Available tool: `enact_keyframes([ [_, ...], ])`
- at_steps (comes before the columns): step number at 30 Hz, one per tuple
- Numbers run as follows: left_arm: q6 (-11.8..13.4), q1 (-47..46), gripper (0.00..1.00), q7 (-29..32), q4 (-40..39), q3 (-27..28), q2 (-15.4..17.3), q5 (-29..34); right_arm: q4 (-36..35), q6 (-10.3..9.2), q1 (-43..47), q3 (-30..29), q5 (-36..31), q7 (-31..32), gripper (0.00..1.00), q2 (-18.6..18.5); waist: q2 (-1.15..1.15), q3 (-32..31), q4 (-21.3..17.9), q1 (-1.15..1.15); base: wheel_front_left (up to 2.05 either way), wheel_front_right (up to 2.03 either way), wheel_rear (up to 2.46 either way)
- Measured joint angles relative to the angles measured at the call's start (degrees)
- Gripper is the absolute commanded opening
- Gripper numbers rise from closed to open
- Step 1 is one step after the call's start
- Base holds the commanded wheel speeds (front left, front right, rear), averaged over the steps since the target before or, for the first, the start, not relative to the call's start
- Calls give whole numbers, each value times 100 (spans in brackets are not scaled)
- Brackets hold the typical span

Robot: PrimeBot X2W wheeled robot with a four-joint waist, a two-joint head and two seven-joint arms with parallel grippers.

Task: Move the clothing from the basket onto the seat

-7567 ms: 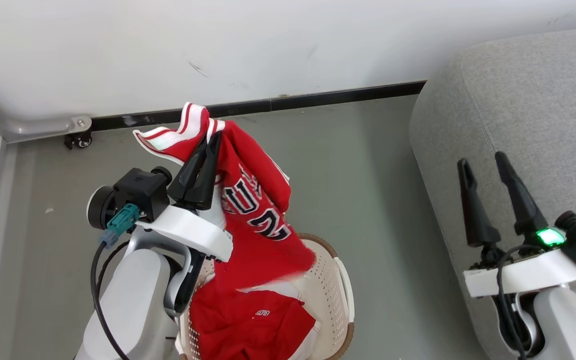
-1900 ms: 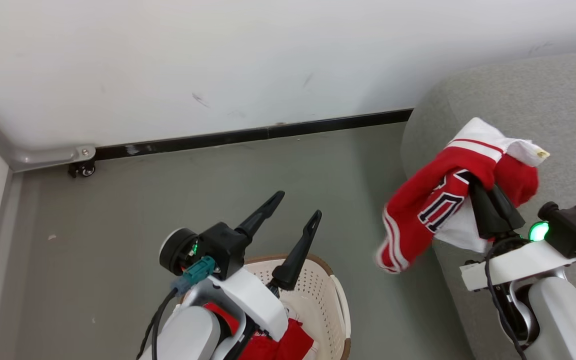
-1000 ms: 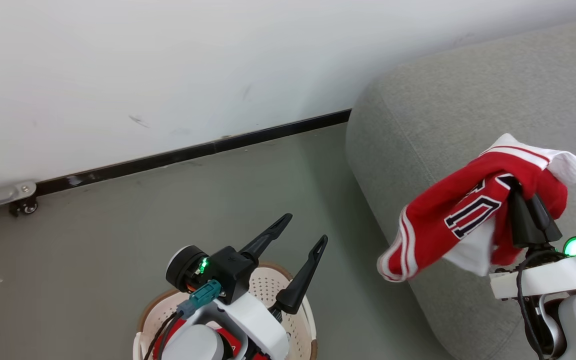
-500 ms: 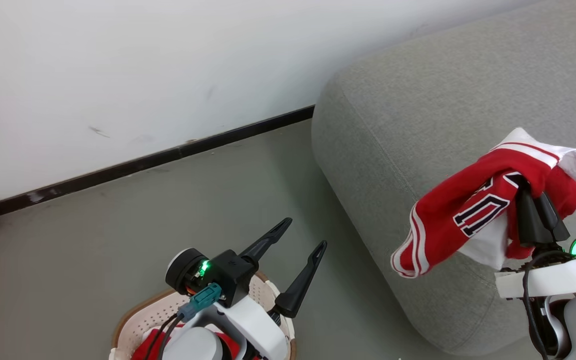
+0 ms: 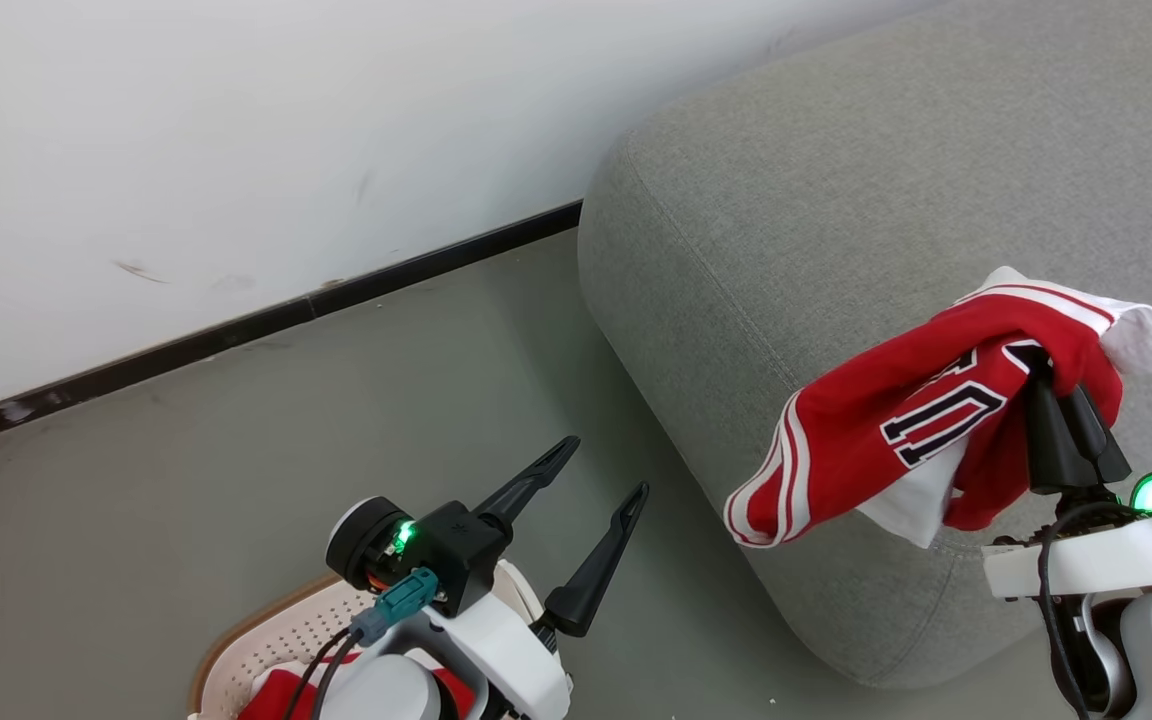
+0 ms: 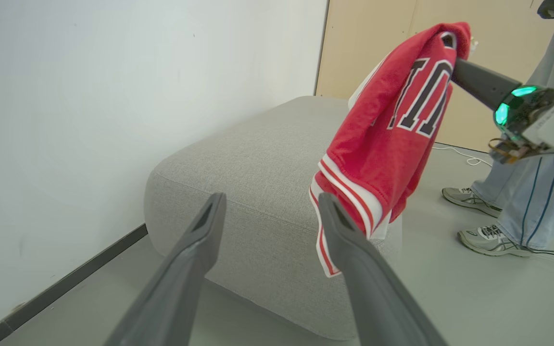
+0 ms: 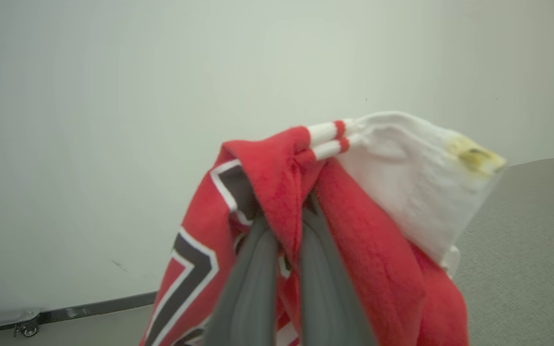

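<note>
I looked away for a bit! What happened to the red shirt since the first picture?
The red jersey with striped trim changed hands: the left fingers let it go and now stand open by the cream perforated plastic basket; the right fingers shut on it and hold it above the edge of the grey fabric sofa. The head camera turned toward the sofa. The red shorts stayed in the basket.

Pic edge is cutting off the basket; left arm is hiding most of the red cloth inside. Jersey is covering the right gripper tips, & its letters are folding up, can't read.
</note>
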Motion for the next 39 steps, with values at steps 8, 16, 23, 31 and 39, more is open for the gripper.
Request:
enact_keyframes([
  [8, 0, 0, 100, -5, -9, 0, 18, 1, -8, 0, -4, -4, 2, 0, 0, -9, 0, 70, -63, 0, 0, 0, 0],
  [16, 1, 0, 100, -5, -59, -7, 53, 2, -11, 0, -65, -82, 20, 0, 0, -51, 0, 172, -41, 0, 0, 0, 0],
  [23, 5, -2, 100, 3, -108, 2, 85, 7, -40, 0, -387, -334, 60, 0, 0, -129, 0, 314, 2, 0, 0, 0, 0],
  [31, 5, -20, 100, 46, -214, 2, 127, 26, 19, 0, -735, -489, 70, 0, 0, -207, 0, 511, 93, 0, 0, 0, 0],
  [39, 7, -53, 100, 104, -332, 2, 205, 64, 216, 0, -1132, -587, 169, 0, 0, -344, 0, 728, 206, 0, 0, 0, 0],
])
